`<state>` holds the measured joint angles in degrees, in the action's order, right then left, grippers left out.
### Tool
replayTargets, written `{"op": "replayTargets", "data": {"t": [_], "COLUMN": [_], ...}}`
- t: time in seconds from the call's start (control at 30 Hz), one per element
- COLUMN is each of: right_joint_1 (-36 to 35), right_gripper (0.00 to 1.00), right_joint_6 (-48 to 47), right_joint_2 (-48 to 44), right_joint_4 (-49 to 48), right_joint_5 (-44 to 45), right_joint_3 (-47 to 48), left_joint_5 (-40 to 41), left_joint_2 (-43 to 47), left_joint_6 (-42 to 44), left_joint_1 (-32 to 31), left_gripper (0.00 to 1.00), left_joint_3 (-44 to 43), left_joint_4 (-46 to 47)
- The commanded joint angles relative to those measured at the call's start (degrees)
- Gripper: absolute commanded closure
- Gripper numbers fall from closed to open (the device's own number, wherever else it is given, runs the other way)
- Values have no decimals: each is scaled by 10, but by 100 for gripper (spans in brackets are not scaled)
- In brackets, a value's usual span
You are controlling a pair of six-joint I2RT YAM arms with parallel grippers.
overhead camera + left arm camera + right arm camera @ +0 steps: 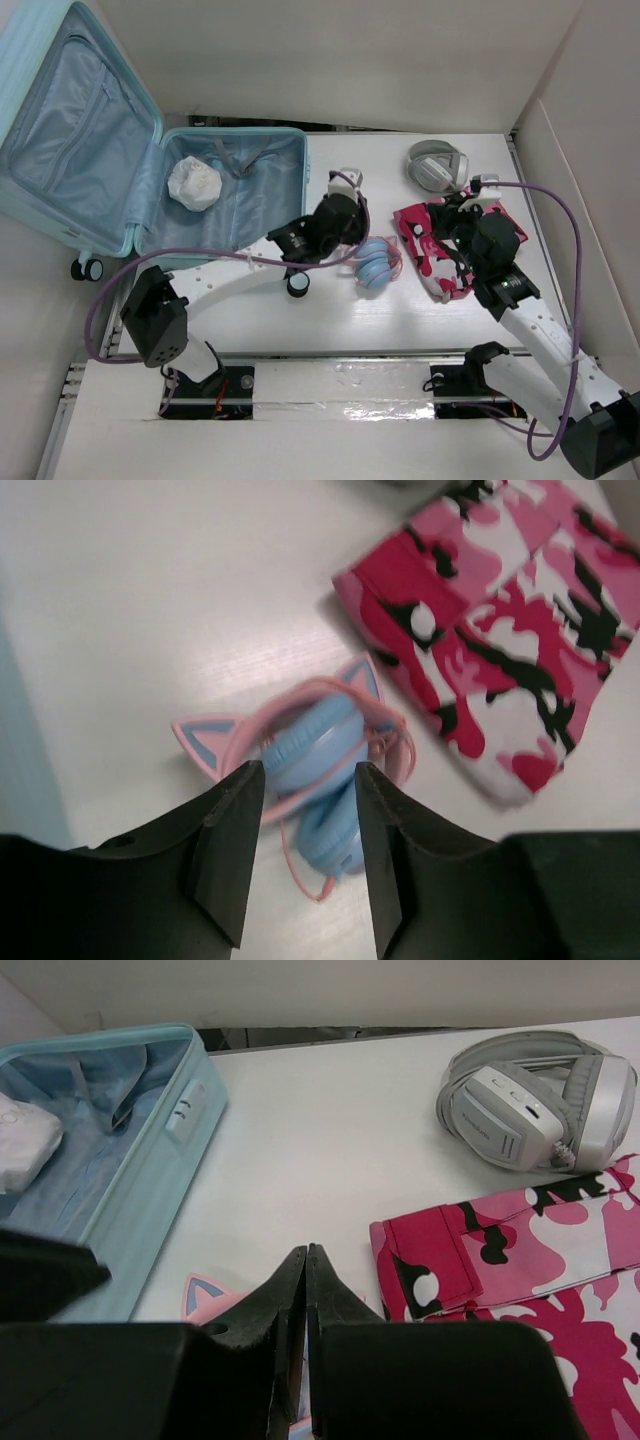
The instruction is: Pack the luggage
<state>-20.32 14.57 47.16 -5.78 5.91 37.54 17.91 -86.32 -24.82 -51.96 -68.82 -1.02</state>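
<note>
The luggage lies open at the left with its lid propped up; it also shows in the right wrist view. A white bundle lies in its lined half. Blue and pink cat-ear headphones lie on the table to the right of it. My left gripper is open and hovers well above them; in the left wrist view the headphones show between the fingers. My right gripper is shut and empty over the pink camouflage garment.
Grey and white headphones lie at the back right, also seen in the right wrist view. The garment fills the upper right of the left wrist view. The luggage's caster wheels stick out at its front edge. Walls close the table in.
</note>
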Motion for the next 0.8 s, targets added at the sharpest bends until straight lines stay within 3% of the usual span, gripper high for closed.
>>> {"op": "replayTargets", "data": {"t": [0.0, 0.2, 0.4, 0.67, 0.77], "right_joint_1": [1, 1, 1, 1, 1], "right_gripper": [92, 88, 86, 84, 84], "right_joint_6": [-6, -6, -7, -9, -9], "right_joint_2": [-15, -13, -7, -3, 5], "right_joint_4": [-2, -3, -5, -14, -15], "right_joint_5": [21, 15, 0, -30, -36], "right_joint_3": [20, 21, 22, 20, 22], "left_joint_5": [43, 73, 117, 40, 45], "left_joint_2": [13, 21, -12, -64, -83], "left_joint_6": [-16, -91, -143, -121, -121], "left_joint_1": [-44, -78, -78, -38, -31], "left_gripper": [60, 44, 38, 36, 43], "left_joint_3": [22, 82, 109, 102, 94], "left_joint_4": [-45, -87, -63, 15, 22]}}
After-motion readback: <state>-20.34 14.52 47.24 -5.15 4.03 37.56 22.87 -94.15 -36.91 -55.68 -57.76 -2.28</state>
